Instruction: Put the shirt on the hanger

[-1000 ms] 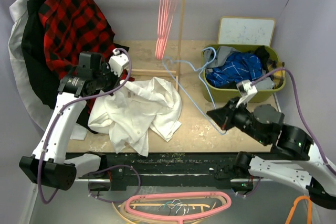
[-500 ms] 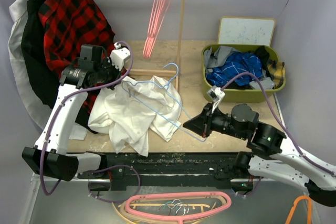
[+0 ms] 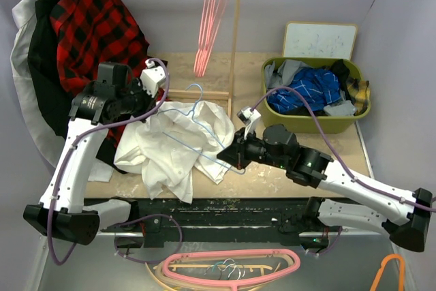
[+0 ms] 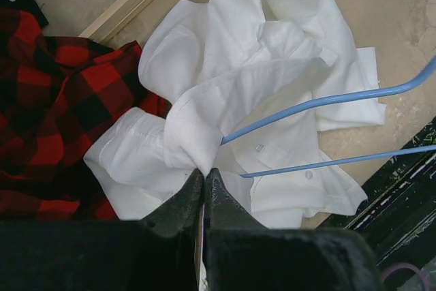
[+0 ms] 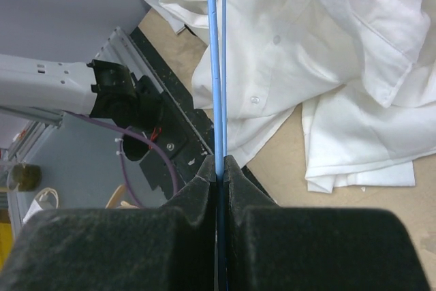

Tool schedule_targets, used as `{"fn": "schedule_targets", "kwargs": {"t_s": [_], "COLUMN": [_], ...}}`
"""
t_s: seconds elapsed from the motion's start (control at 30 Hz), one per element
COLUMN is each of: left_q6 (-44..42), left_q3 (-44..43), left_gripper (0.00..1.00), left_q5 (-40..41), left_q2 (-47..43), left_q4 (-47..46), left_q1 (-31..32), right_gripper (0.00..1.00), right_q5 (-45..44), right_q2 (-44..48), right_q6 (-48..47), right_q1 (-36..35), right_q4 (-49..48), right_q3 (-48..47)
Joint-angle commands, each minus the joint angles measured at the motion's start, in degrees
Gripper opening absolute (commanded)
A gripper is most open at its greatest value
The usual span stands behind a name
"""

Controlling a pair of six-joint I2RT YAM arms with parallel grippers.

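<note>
- A tan table (image 3: 293, 168) stands between pale lilac walls, with a wooden clothes rack (image 3: 236, 39) at the back.
- On the rack's rail, a plaid shirt (image 3: 95, 28) hangs at the left, its lower part trailing onto the table. Pink hangers (image 3: 208, 25) hang nearer the post.
- At the right rear, a green bin (image 3: 310, 125) holds a blue checked garment (image 3: 306, 90) among other cloth. A small whiteboard (image 3: 320, 40) leans on the wall behind it.
- The shirt (image 3: 178, 146) lies crumpled on the table left of centre, just in front of the rack's base bar. Its left edge touches the plaid shirt. Buttons show along one open edge in both wrist views.
- The left gripper (image 3: 161, 103) reaches in from the left over the shirt's upper left part. Its jaws are closed tight on a raised fold of the white cloth, so that part is pulled up into a peak.
- The hanger (image 4: 320, 102) lies tilted above the shirt, its hook towards the rack and one corner towards the near right. In the left wrist view two of its wires run across the cloth, the upper one ending at the pinched fold. Whether it goes inside the fold cannot be told.
- The right gripper (image 3: 227, 156) comes in from the right, at the shirt's right edge. Its jaws are pressed together on the hanger's wire at the near corner, holding it off the table.
- The shirt is not yet on the hanger.
</note>
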State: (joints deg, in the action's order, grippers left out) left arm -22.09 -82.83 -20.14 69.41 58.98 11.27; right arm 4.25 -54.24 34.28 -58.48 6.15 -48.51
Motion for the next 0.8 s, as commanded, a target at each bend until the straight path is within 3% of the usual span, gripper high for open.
{"fn": "schedule_targets", "kwargs": {"t_s": [0.0,0.13,0.33,0.53,0.77], "left_q6": [0.1,0.2,0.6,1.8,3.8], "left_q3": [-1.9,-2.7,-2.4,-1.1,-2.1], "left_gripper": [0.0,0.0,0.0,0.0,0.0], "left_q5": [-4.5,-4.5,-11.5,-6.6,-0.7], "left_q2": [-2.7,-3.6,-4.2,-5.2,-4.1], "left_q4": [0.1,1.0,2.8,0.9,-2.2], "left_q1": [-0.2,-0.2,-0.5,-1.1,-2.6], "right_gripper": [0.0,0.0,0.0,0.0,0.0], "right_q5": [-1.2,-3.9,-4.6,-5.2,-15.4], "right_q2": [-2.4,-2.9,-7.8,-12.3,-15.7], "right_q6": [-3.0,-4.4,-6.7,-5.0,-3.7], "right_q1": [-0.2,-0.5,-0.5,-1.5,-12.6], "right_q4": [-6.0,-5.9,-13.8,-21.0,-23.0], "right_q3": [-4.5,-5.5,-6.5,-5.6,-4.5]}}
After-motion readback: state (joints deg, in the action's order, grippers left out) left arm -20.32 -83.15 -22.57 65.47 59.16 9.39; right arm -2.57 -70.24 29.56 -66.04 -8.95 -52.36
